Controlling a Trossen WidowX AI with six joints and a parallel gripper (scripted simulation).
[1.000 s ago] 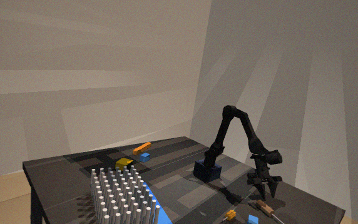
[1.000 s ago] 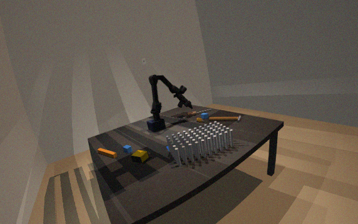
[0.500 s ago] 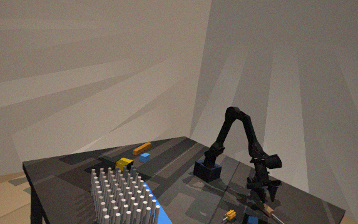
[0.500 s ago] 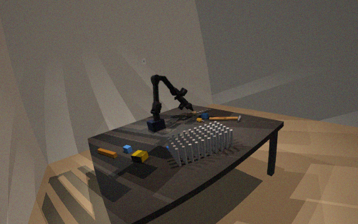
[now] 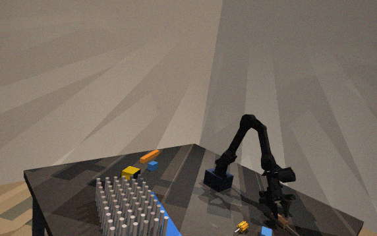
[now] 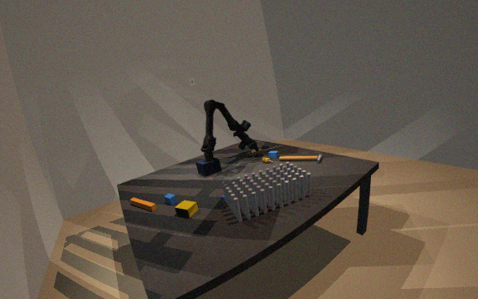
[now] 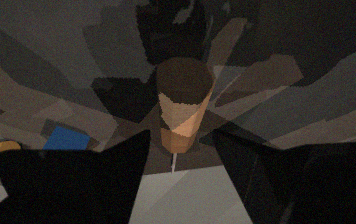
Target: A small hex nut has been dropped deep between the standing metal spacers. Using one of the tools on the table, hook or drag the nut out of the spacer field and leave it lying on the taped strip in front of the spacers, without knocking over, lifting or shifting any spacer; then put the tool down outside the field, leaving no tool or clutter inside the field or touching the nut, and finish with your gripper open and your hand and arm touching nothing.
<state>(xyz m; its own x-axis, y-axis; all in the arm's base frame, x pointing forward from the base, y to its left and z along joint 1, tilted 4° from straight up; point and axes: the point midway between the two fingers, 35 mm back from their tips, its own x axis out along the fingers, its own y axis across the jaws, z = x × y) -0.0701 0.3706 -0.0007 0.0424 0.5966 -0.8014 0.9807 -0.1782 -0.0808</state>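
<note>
A tool with a wooden handle [image 5: 282,221] [image 7: 184,117] and a thin metal shaft lies on the table. My gripper [image 5: 281,215] [image 6: 257,150] [image 7: 182,134] is open, low over that handle; in the wrist view the handle shows between and beyond the fingertips. Whether a finger touches it, I cannot tell. The standing metal spacers [image 5: 113,229] [image 6: 309,184] are far from the gripper and look upright. The blue taped strip [image 5: 171,229] runs along their side facing the arm. The hex nut is not visible. A long orange-handled tool [image 6: 298,158] with a metal head lies beyond a blue block.
A stubby yellow tool [image 5: 242,226] [image 6: 266,159] and the blue block [image 5: 266,231] [image 6: 273,154] [image 7: 66,139] lie near the gripper. A yellow block [image 5: 130,172] [image 6: 186,208], a small blue cube [image 5: 152,165] [image 6: 170,199] and an orange bar [image 5: 149,156] [image 6: 143,204] lie beyond the spacers' other end.
</note>
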